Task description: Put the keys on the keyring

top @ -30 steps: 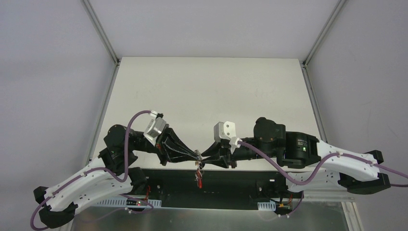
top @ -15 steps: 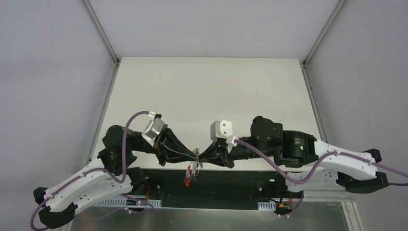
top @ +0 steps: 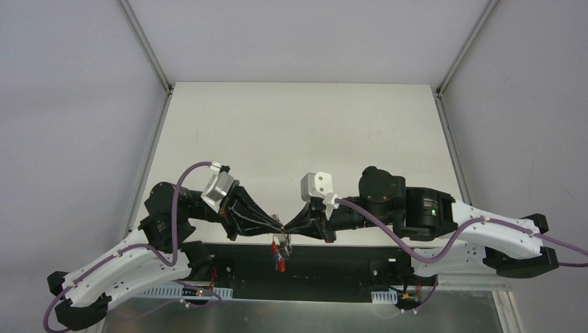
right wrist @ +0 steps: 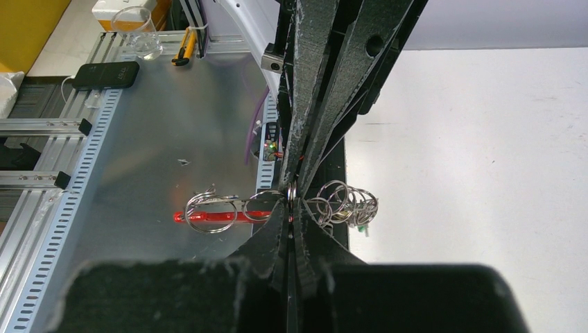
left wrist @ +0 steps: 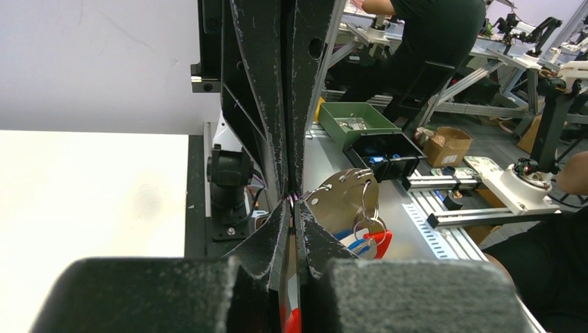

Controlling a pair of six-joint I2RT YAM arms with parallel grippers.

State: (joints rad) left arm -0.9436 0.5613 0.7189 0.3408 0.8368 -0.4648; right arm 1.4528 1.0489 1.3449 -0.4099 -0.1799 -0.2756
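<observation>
From above, we see the left gripper [top: 277,227] and the right gripper [top: 290,227] meeting tip to tip, above the near edge of the table [top: 298,125]. Both jaws are pressed together. Just under the tips the keys [top: 280,251] hang in the air as a small bunch with red and blue parts. In this view they are too small for us to tell them apart.

In the left wrist view, the left fingers are clenched and the right fingers come down from above against them. A thin wire runs out of the place where they meet. To the right of this place hang a round silvery tag [left wrist: 340,201] and wire loops, with a red and a blue key head below them.

In the right wrist view, the right fingers are also clenched. A small wire loop of the keyring [right wrist: 211,217] stands exactly between the two pairs of tips, so both grippers pinch it. Its red section lies to the left, a cluster of rings [right wrist: 343,205] to the right.
</observation>
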